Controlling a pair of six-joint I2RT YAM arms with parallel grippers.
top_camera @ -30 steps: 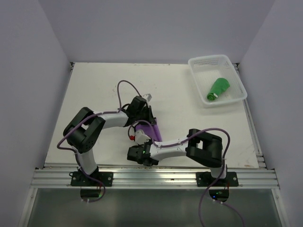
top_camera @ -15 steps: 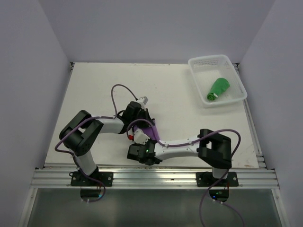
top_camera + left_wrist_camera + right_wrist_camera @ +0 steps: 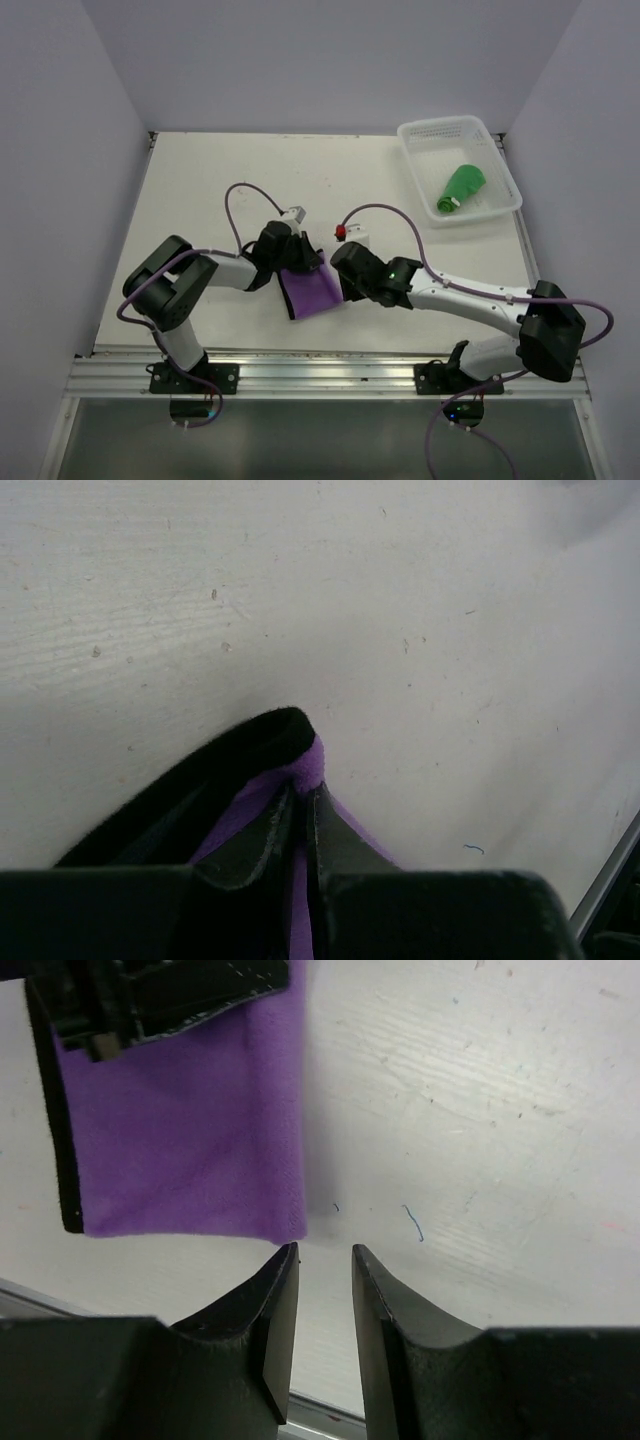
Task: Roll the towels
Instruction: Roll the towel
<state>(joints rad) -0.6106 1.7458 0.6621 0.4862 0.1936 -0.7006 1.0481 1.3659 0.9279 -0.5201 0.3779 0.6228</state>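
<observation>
1. The purple towel (image 3: 312, 293) is laid flat on the table (image 3: 200, 180), towards the near edge and between the two arms; purple is turned upward.
2. As it lies, the purple towel is close to square, so no clear long axis can be given; its sides are skewed slightly against the table edges, with the near corners swung to the right.
3. In the right wrist view a black edging is seen along one side of the purple towel only; the neighbouring sides are plain purple.
4. The right gripper (image 3: 322, 1252) is held just off the purple towel's right-hand near corner; its jaws are parted by a narrow gap and nothing is held between them.
5. The left gripper (image 3: 300, 795) is set at the far edge of the purple towel; its jaws are pinched together on that edge, where the cloth is lifted into a small peak and the black back is shown.
6. The basket (image 3: 420, 135) is placed at the far right corner of the table, well apart from both grippers.
7. The green towel (image 3: 462, 186) is lying rolled inside the basket; its long axis runs diagonally, with the thick end pointed far-right and the narrow end pointed near-left.
</observation>
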